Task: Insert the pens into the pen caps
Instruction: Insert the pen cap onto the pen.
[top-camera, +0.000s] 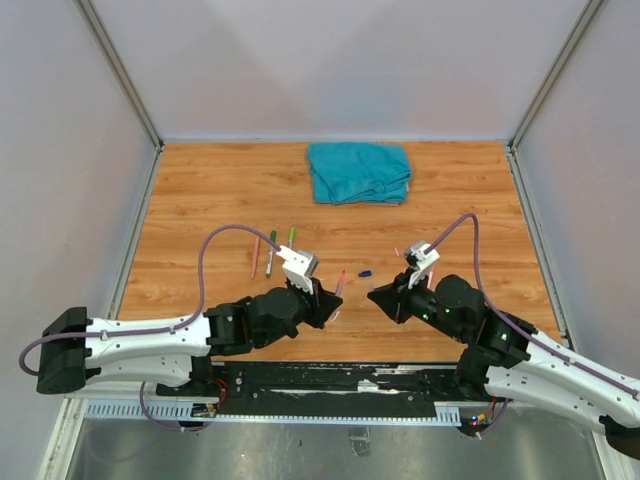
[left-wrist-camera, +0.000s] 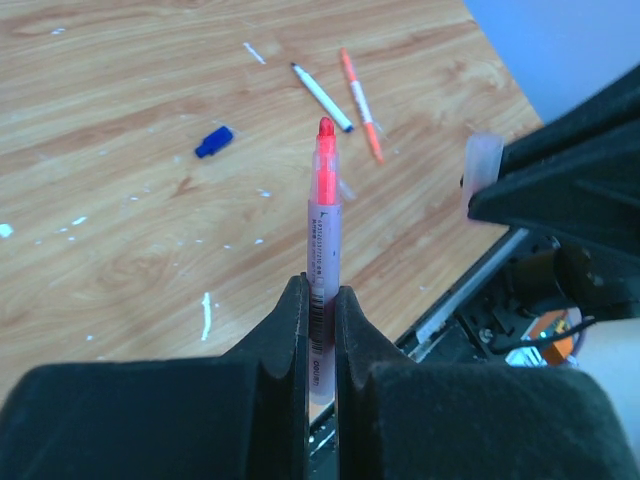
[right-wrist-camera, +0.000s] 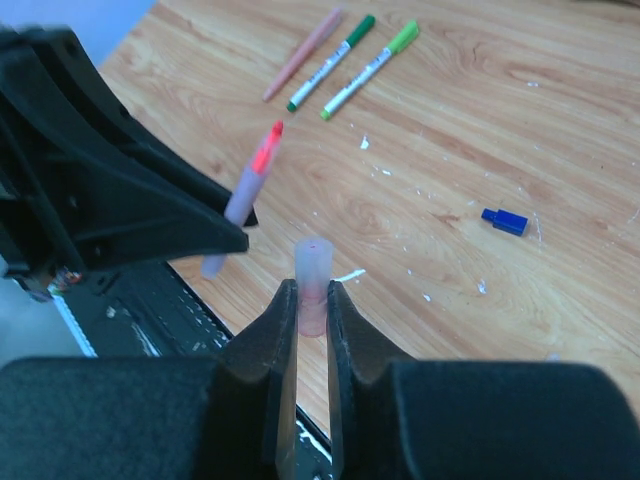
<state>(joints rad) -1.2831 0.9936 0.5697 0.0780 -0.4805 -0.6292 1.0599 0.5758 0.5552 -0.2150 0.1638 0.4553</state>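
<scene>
Left gripper (left-wrist-camera: 320, 287) clamps a red pen (left-wrist-camera: 323, 200); right gripper (right-wrist-camera: 312, 290) clamps a pale cap (right-wrist-camera: 313, 262). Loose on the table (top-camera: 200, 200): five pens (top-camera: 270, 252), one blue cap (left-wrist-camera: 213, 141), one teal cloth (top-camera: 360, 172).

The wooden table (top-camera: 200, 190) has a plank-grain top, flecked with small white marks (left-wrist-camera: 206, 315). A folded teal cloth (top-camera: 358, 172) lies at the upper centre of the top view. Left of centre, 3 pens lie close together and roughly parallel: a pink pen (top-camera: 255, 258), a dark green pen (top-camera: 271, 253) and a light green pen (top-camera: 291, 238). A small blue cap (top-camera: 365, 273) lies alone near the middle. At the top centre of the left wrist view, a white pen (left-wrist-camera: 322, 97) and an orange pen (left-wrist-camera: 361, 105) lie side by side.
</scene>
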